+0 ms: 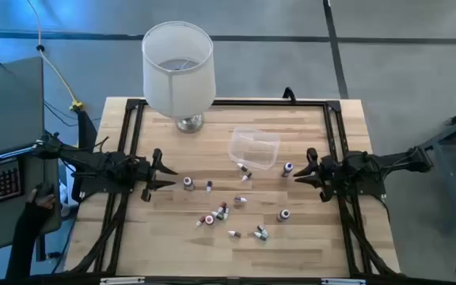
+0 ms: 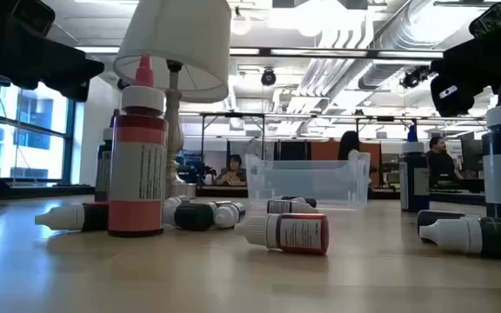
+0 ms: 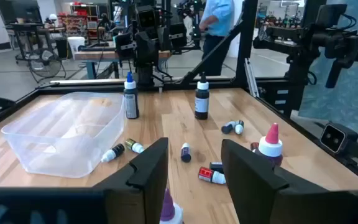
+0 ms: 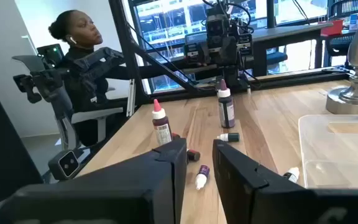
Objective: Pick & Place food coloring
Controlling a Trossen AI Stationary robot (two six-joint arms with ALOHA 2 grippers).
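Several tiny food coloring bottles [image 1: 222,211] with white caps are scattered on the wooden table, some upright, some on their sides. The low view shows a red one upright [image 2: 137,165] and one lying [image 2: 290,233]. My left gripper [image 1: 165,176] is open at the table's left. An upright bottle [image 1: 188,183] stands just ahead of its fingertips, and its cap shows between the fingers [image 3: 168,211]. My right gripper [image 1: 299,170] is open at the table's right, beside an upright bottle [image 1: 288,169]. A lying bottle [image 4: 202,177] shows ahead between its fingers.
A clear plastic tub [image 1: 254,148] sits at the table's middle, toward the far edge, and also shows in the left wrist view [image 3: 61,134]. A white-shaded lamp [image 1: 178,67] stands at the far edge. A black frame [image 1: 335,134] borders the table. A person sits beyond the table's left side [image 4: 82,50].
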